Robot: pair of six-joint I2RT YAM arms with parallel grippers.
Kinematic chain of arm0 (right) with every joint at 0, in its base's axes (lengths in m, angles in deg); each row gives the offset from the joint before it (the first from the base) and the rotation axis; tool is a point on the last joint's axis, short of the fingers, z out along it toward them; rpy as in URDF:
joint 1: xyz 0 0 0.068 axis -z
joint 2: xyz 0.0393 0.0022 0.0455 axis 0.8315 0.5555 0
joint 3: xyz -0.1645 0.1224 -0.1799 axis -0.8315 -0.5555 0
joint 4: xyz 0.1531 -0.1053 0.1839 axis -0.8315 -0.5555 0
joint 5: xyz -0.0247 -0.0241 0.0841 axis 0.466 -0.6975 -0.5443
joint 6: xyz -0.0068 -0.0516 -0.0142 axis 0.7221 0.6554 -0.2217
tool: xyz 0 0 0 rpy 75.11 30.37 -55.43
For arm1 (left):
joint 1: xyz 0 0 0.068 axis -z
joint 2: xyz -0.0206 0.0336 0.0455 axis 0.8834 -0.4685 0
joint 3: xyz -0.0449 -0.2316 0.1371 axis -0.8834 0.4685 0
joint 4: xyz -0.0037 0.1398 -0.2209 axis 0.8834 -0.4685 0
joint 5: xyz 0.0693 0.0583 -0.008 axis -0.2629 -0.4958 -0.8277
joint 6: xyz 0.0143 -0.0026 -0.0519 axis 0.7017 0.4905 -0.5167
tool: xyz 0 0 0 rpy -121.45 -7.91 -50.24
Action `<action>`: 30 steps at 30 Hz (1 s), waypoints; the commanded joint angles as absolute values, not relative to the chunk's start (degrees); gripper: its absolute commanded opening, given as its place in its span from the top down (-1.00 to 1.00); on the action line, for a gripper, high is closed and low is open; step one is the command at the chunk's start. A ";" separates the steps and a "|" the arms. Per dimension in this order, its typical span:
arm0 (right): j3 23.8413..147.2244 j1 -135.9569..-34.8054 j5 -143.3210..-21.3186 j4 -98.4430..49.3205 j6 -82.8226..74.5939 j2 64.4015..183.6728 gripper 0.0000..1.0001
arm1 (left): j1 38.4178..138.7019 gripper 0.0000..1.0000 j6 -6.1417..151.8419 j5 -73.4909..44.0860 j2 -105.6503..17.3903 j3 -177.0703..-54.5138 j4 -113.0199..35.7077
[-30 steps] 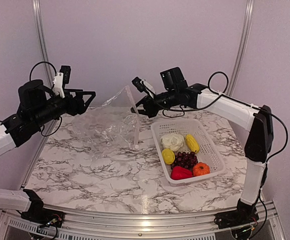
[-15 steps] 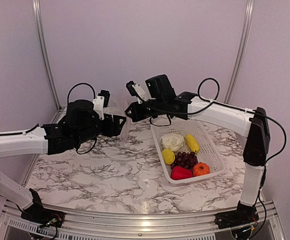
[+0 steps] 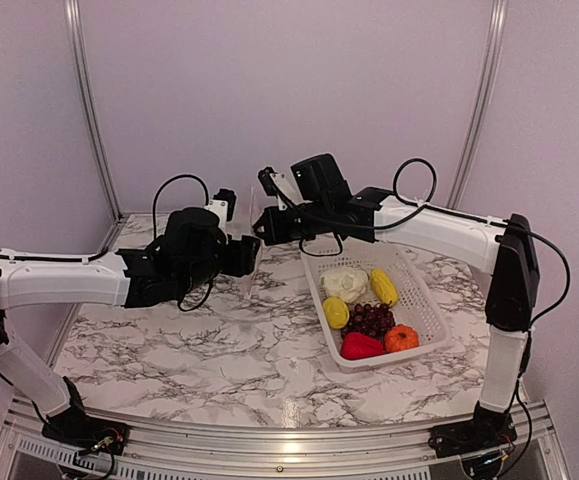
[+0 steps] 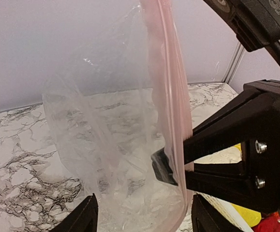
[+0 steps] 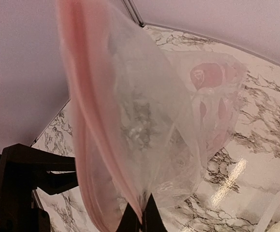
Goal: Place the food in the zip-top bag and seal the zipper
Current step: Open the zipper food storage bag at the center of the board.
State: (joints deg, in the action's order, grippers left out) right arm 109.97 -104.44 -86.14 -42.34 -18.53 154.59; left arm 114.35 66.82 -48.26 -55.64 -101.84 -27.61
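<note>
No text, number or brand can be read in full in any view. Left wrist view: a white marking [image 4: 275, 5] stands on the black housing [image 4: 256, 19] at the right arm's wrist, cut by the frame edge and illegible. Right wrist view: a reddish emblem [image 5: 206, 76] is printed on the zip-top bag [image 5: 173, 125], blurred through the plastic, with no letters discernible.

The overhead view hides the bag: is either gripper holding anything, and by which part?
The right gripper pinches the zip-top bag by its pinkish zipper strip at the mouth edge. The left gripper is open, holding nothing.
</note>
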 commanded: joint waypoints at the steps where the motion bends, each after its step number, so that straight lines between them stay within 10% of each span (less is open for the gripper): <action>1: 109.36 -104.33 -87.11 -41.35 -20.12 154.57 1.00 | 114.56 -0.33 67.40 -51.96 -58.42 -104.53 -26.68; 18: 101.10 -103.65 -81.21 -43.21 -15.99 148.20 1.00 | 114.19 0.53 67.63 -75.59 -59.62 -106.63 -32.77; 30: 97.63 -99.54 -67.14 -43.38 -14.28 144.09 1.00 | 114.19 0.88 68.89 -70.44 -56.57 -108.69 -37.41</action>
State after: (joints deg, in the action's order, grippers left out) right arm 96.53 -100.26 -75.13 -41.92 -15.76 145.39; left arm 114.62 68.99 -70.54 -58.81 -106.47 -32.42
